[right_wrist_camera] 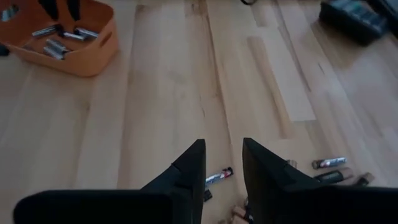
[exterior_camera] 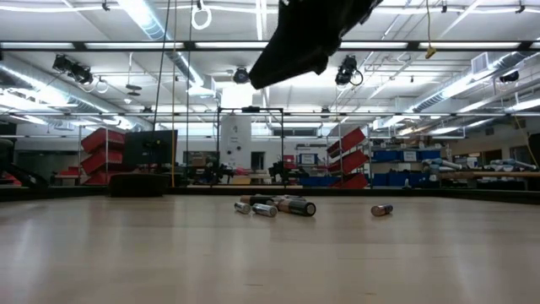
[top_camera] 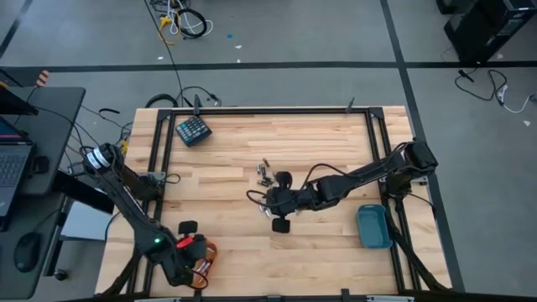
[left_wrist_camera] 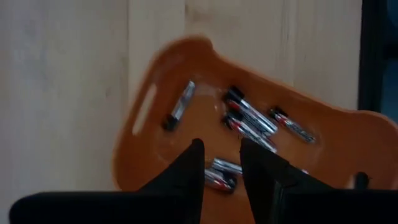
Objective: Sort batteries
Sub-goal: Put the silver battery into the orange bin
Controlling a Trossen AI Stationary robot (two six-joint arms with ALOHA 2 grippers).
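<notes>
Several small dark and silvery batteries lie loose on the wooden table's middle; the low view shows them lying on their sides. My right gripper hovers open just above and beside them, and one battery lies on the table below the gap between its fingers. At the near left, my left gripper stands open over an orange tray. Several batteries lie in that tray, one right below the fingers.
A blue tray stands near the table's right edge. A dark teal keypad-like block lies at the far left. One battery lies apart from the group. A black frame runs along the table's edges.
</notes>
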